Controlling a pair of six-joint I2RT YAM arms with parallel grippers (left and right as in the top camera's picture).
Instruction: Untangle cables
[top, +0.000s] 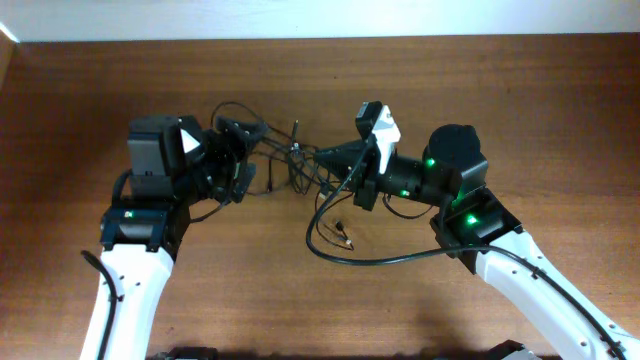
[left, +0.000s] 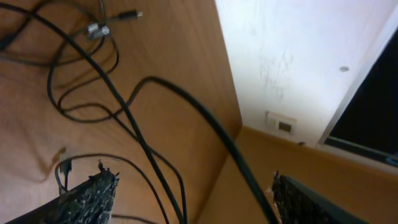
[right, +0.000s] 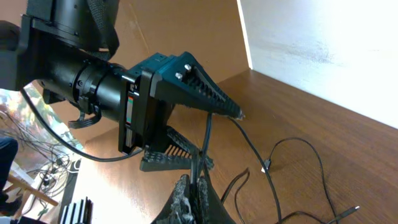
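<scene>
While both claws were set at the knot, the untangling was judged to be well short of done. The cables (top: 296, 160) were seen bunched in a crossing cluster near the middle of the table (top: 560, 90), a little toward 12 o'clock in the overhead view, with several loops laid over one another. One strand with small plugs (top: 344, 236) was spread out toward 6 o'clock of the cluster and was taken as partly freed. Whether it was fully clear of the rest could not be told. No cord was seen laid out alone and straight, so most of the separating was reckoned to be left.

The left claw (top: 258, 155) was placed at 9 o'clock of the cluster with its jaws spread wide. In its own wrist view, cords were seen running through the gap between the fingers (left: 93, 196) without being pinched. The right claw (right: 194, 193) was placed at 3 o'clock of the cluster. Its jaws were closed tight on one thin strand, which was seen rising from the tips toward the left claw.

No brand name, label or other writing could be read on the cords, the claws or the table. Only green lights (top: 430, 163) on the right arm (top: 500, 240) were noted, and a small plate (left: 283, 124) on the wall (left: 280, 50) was shown without legible marks.
</scene>
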